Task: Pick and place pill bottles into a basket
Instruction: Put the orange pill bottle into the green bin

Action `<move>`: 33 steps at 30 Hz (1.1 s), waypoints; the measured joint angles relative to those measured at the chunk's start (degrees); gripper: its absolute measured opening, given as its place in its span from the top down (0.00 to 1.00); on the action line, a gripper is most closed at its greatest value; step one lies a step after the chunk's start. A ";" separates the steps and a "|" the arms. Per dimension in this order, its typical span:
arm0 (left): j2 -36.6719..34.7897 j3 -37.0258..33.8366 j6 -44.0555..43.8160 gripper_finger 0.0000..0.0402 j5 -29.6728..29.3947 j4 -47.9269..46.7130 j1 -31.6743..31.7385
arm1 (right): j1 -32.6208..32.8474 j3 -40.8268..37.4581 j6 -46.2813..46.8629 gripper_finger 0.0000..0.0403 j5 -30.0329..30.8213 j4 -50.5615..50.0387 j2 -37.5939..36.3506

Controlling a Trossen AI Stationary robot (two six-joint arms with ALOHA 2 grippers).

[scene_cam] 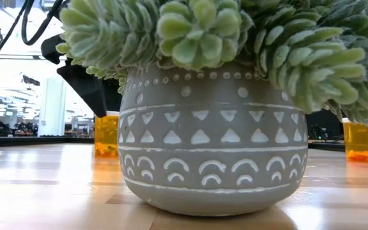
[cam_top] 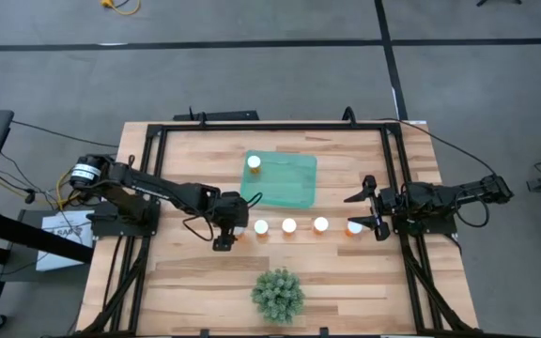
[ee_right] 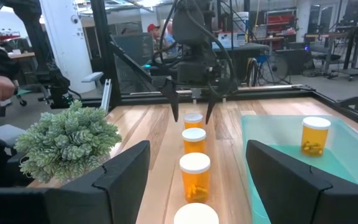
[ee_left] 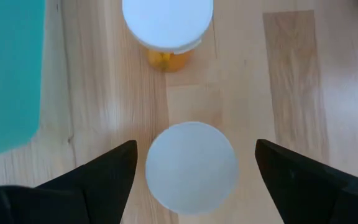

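Left gripper [cam_top: 236, 228] poised wide over the row's end pill bottle [ee_left: 191, 167], ready to grab it.
Next it needed lowering and closing, then carrying to the basket [cam_top: 294, 183]; right gripper [cam_top: 369, 207] waited, partly open.

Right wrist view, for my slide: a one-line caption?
Four pill bottles lined up beside the basket, the left claw open over the farthest one.

Robotics lab: framed wooden table [cam_top: 195, 282], grey floor, workbenches [ee_right: 278, 34] and equipment racks behind

Grey floor [cam_top: 252, 75]; beyond, seemingly a cluttered workshop [ee_right: 278, 37].
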 joint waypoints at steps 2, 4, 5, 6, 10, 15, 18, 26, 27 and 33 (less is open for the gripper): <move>0.27 0.01 0.00 0.21 0.00 -0.10 0.00 | 0.00 0.00 -0.01 0.35 0.00 0.00 0.00; 0.40 -0.17 -0.02 0.21 0.00 0.77 -0.04 | 0.00 0.00 0.00 0.35 0.00 0.00 0.00; 0.72 -0.25 -0.04 0.21 0.04 1.37 -0.04 | 0.00 0.00 0.00 0.35 0.00 0.00 0.00; 0.96 -0.38 -0.05 0.21 0.01 1.25 -0.04 | 0.00 0.00 0.00 0.35 0.00 0.00 0.00; 2.67 -0.44 -0.07 0.22 -0.02 1.44 -0.04 | -0.01 -0.01 -0.01 0.35 0.00 0.00 -0.02; 4.30 -0.46 -0.07 0.30 -0.25 1.40 -0.04 | 0.00 0.00 0.00 0.35 0.00 0.02 0.00; 4.17 -0.47 -0.04 0.37 -1.48 2.22 -0.04 | 0.00 0.00 -0.02 0.35 0.02 0.04 -0.02; 3.86 -0.44 -0.04 0.54 -2.27 2.52 0.00 | -0.02 -0.01 0.00 0.35 0.04 0.12 -0.02; 3.86 -0.44 -0.04 0.55 -2.60 2.52 0.00 | -0.02 -0.02 0.00 0.35 0.04 0.13 -0.02; 3.44 1.98 0.42 0.51 -3.06 0.20 0.00 | -0.02 0.00 0.00 0.35 0.04 0.18 -0.02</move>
